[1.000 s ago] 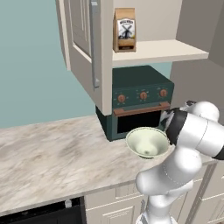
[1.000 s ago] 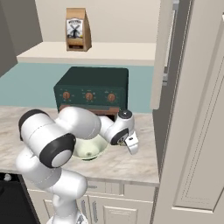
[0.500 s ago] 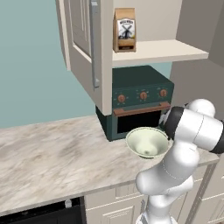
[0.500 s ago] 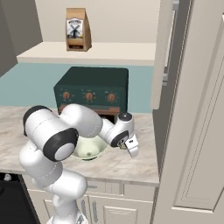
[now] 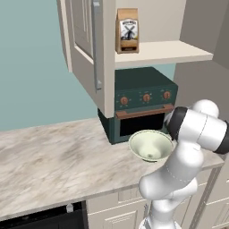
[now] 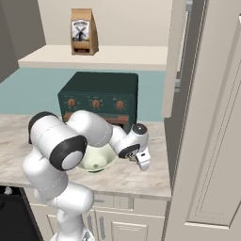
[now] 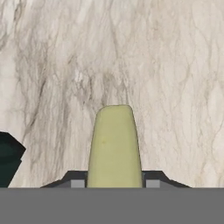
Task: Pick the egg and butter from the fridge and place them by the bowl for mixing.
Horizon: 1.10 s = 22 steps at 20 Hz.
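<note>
Over marble bench [image 7: 175, 65], right of bowl [image 5: 150, 144] | claw [image 6: 142, 161] is pinched on butter [image 7: 114, 146] | claw has been swung further from bowl | butter is judged ready for set-down

**Task items: position and state**

Butter [image 7: 114, 146]: pale yellow block, clamped between the closed fingers of the gripper [image 6: 142, 162], above the marble counter [image 5: 53, 156] near its right end.

Bowl [image 5: 150, 145]: wide, shallow, pale cream-green, upright on the counter, directly before the toaster oven, near the front edge.
</note>
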Available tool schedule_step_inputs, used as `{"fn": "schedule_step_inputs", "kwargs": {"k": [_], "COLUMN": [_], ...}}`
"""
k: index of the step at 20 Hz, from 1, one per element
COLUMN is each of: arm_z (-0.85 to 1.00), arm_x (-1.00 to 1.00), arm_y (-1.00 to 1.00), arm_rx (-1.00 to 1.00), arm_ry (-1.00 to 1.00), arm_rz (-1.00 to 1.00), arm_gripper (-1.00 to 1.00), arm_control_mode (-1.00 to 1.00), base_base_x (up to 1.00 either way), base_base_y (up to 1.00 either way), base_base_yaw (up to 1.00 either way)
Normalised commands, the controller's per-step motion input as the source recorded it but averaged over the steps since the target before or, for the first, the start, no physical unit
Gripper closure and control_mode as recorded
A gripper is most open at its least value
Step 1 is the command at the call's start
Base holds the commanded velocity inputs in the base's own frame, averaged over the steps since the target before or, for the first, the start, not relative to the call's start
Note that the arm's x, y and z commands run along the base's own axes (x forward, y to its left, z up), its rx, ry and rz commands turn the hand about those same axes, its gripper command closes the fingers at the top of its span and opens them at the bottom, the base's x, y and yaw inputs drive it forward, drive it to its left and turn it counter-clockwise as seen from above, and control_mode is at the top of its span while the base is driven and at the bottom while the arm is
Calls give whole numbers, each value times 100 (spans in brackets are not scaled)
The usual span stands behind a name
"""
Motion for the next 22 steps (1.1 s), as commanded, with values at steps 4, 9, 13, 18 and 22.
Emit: {"fn": "schedule_step_inputs", "kwargs": {"k": [4, 9, 13, 18, 22], "arm_z": [-17, -12, -1, 18, 35], "arm_x": [12, 10, 3, -4, -28], "arm_y": [2, 3, 14, 11, 0], "arm_rx": [5, 0, 1, 0, 1], "arm_ry": [5, 7, 10, 5, 0], "arm_rz": [0, 0, 0, 0, 0], "arm_gripper": [-100, -100, -100, -100, -100], "arm_control_mode": [-100, -100, -100, -100, -100], "base_base_x": [0, 0, 0, 0, 0], "base_base_y": [0, 0, 0, 0, 0], "base_base_yaw": [0, 0, 0, 0, 0]}}
